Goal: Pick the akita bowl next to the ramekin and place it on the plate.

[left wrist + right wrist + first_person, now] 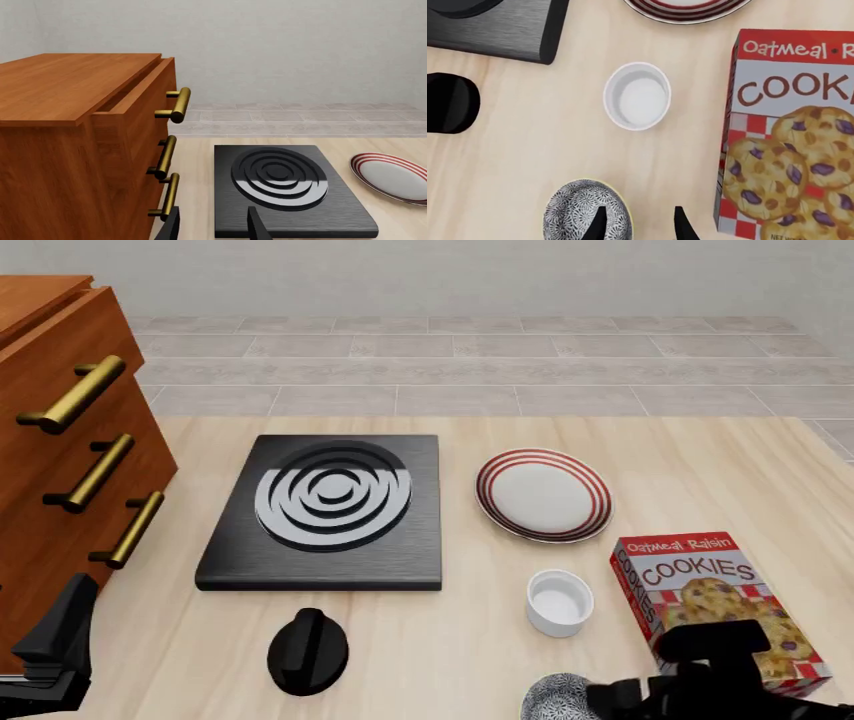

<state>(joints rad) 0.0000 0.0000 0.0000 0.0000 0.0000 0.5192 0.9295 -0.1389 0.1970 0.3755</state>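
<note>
Your right pincer (637, 222) hangs low over the near edge of the surface (694, 460), its two dark fingers spread apart and grasping nothing. In the right wrist view one finger lies over the rim of the akita bowl (577, 212) and the other sits just off it toward the cookie box (790, 140); whether either finger touches the bowl cannot be told. In the front view, the akita bowl (558, 698) stands on the surface at the near edge, partly cut off by the frame and partly hidden by your right arm. The ramekin (559, 601) stands upright just beyond it, apart from it and empty. The plate (543, 495) lies farther back, near the ramekin, with the black slab (323, 512) beside it to the left.

Your left pincer (213, 225) shows only its finger tips, spread apart and empty, pointing toward the slab and the wooden drawer cabinet (73, 130), whose top drawer stands slightly open. A black knob (308, 650) lies near the slab's front edge.
</note>
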